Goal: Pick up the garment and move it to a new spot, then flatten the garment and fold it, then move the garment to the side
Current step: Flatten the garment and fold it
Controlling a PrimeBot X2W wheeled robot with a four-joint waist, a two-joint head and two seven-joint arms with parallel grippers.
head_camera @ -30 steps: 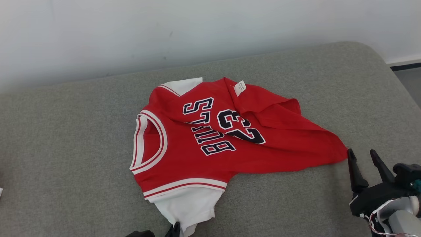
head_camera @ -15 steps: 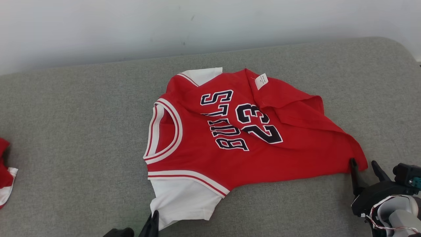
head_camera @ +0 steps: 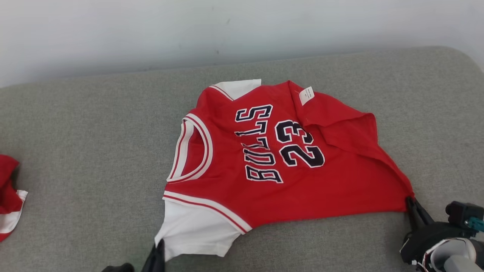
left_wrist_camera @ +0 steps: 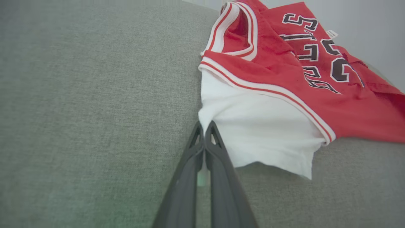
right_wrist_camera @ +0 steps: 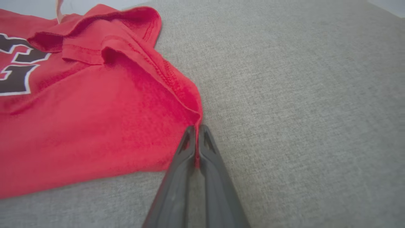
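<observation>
grey woven cushion (head_camera: 94,151): the red-and-white basketball jersey (head_camera: 302,196) lies rumpled at its middle. left gripper (left_wrist_camera: 204,126) pinches the white sleeve corner (left_wrist_camera: 208,117), right gripper (right_wrist_camera: 196,129) the red hem corner (right_wrist_camera: 193,110), perhaps one layer; lift both evenly, taut.

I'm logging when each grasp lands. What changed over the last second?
The right gripper, a second ago open just off the jersey at its red hem corner, moved in and shut its jaws on it. The head camera shifted too. Unchanged: the left gripper stays shut on the white sleeve, and the jersey lies on the grey cushion.
</observation>
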